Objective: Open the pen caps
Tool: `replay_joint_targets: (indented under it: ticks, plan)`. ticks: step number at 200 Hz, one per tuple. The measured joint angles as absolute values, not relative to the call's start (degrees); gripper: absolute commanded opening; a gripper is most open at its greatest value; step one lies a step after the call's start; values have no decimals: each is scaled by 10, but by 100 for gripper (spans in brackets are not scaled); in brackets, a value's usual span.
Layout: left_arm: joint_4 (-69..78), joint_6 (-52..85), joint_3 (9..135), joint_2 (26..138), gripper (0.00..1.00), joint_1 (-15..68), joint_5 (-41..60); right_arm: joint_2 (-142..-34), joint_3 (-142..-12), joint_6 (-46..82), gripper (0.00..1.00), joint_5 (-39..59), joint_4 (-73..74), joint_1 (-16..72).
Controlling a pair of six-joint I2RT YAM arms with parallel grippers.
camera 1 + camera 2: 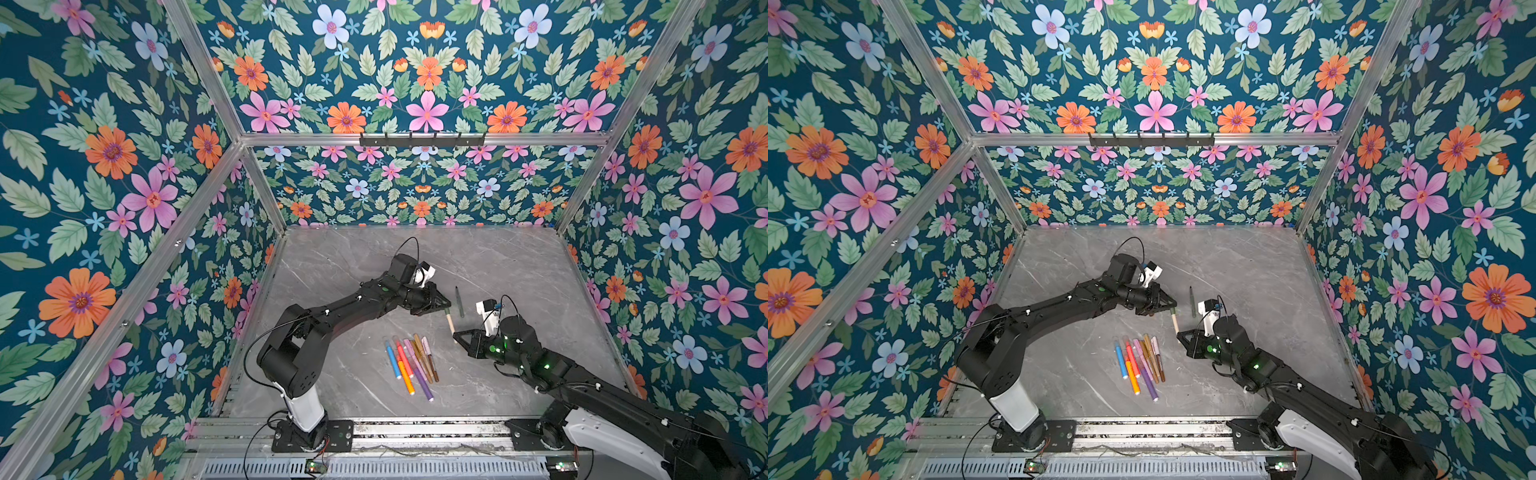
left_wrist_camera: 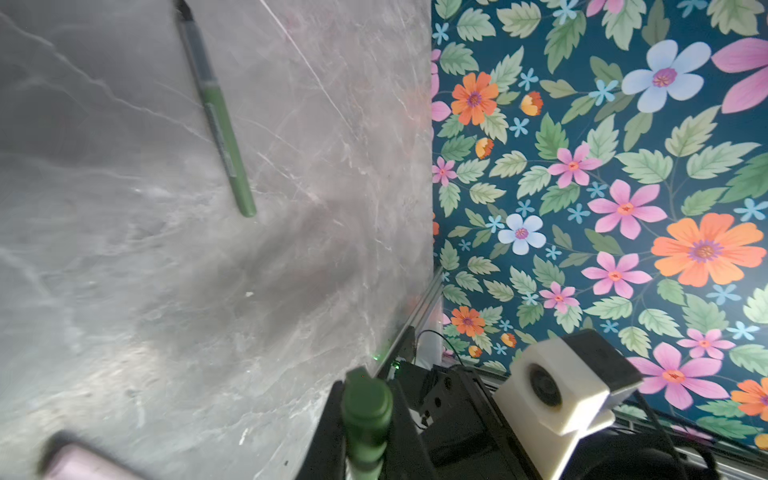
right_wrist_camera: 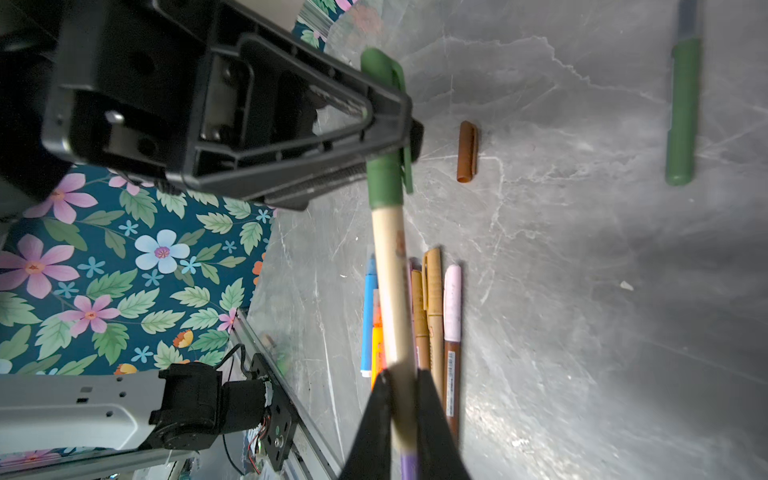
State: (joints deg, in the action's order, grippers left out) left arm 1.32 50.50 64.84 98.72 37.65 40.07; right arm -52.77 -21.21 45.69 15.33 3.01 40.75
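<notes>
cap (image 3: 384, 183), one green, clenched in left fingers (image 3: 390, 106); right fingers (image 3: 432, 419) clench its tan pen (image 3: 392, 291).

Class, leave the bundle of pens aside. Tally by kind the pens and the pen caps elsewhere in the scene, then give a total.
Pens: 2 (the held tan pen; the green pen lying alone)
Pen caps: 2 (the green cap on the tan pen; the brown cap lying loose)
Total: 4
</notes>
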Motion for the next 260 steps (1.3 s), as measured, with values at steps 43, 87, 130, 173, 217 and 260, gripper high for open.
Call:
replay_joint_targets:
  ticks: [43, 87, 130, 173, 217, 260]
  plan:
    - [118, 527, 618, 985, 0, 377, 342, -540, -211, 464, 11, 197, -91, 410]
    - [157, 549, 614, 983, 0, 413, 315, -545, -283, 435, 60, 205, -138, 409]
    - [174, 569, 592, 966, 0, 453, 314, -568, -337, 403, 60, 194, -181, 377]
    - [185, 585, 563, 942, 0, 473, 320, -585, -366, 381, 58, 193, -205, 357]
    - [197, 600, 560, 938, 0, 484, 331, -593, -375, 370, 40, 203, -212, 356]
    - [186, 606, 575, 951, 0, 484, 339, -582, -369, 347, 0, 231, -201, 359]
